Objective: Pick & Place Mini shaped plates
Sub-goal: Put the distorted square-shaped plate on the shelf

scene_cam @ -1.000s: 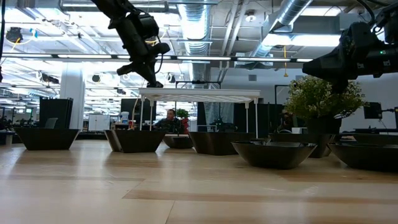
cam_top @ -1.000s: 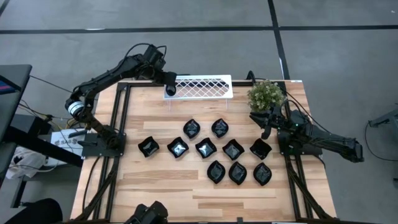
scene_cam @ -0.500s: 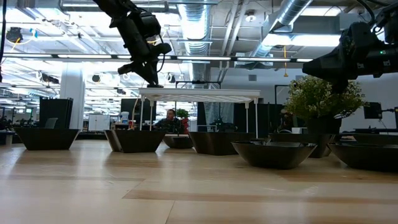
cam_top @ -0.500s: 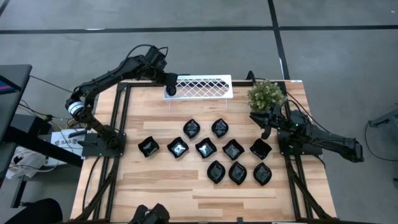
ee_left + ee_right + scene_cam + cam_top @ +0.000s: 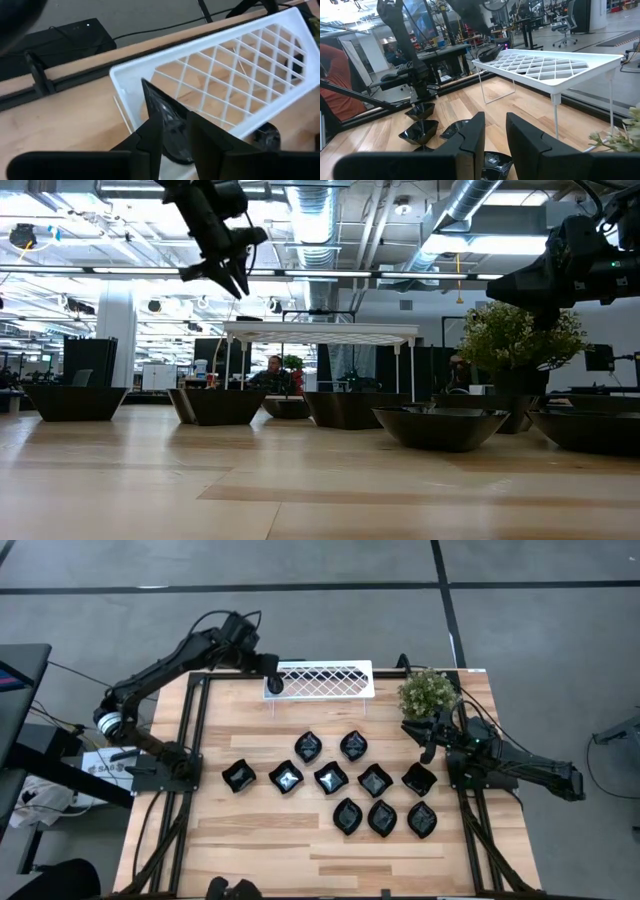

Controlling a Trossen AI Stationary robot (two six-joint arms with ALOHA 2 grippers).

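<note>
Plate (image 5: 167, 125) delivered: a slim black dish rests on the white lattice tray's (image 5: 330, 679) left end, the left gripper (image 5: 222, 278) above it, fingers parted. Right gripper (image 5: 428, 739) waits, narrowly open, beside ten plates on the table (image 5: 250, 830).

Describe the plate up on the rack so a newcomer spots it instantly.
Find the white lattice tray at the far edge of the table. On its left end, under the open left gripper, sits one black dish. It is the only plate on the tray; the rest lie on the wood.
</note>
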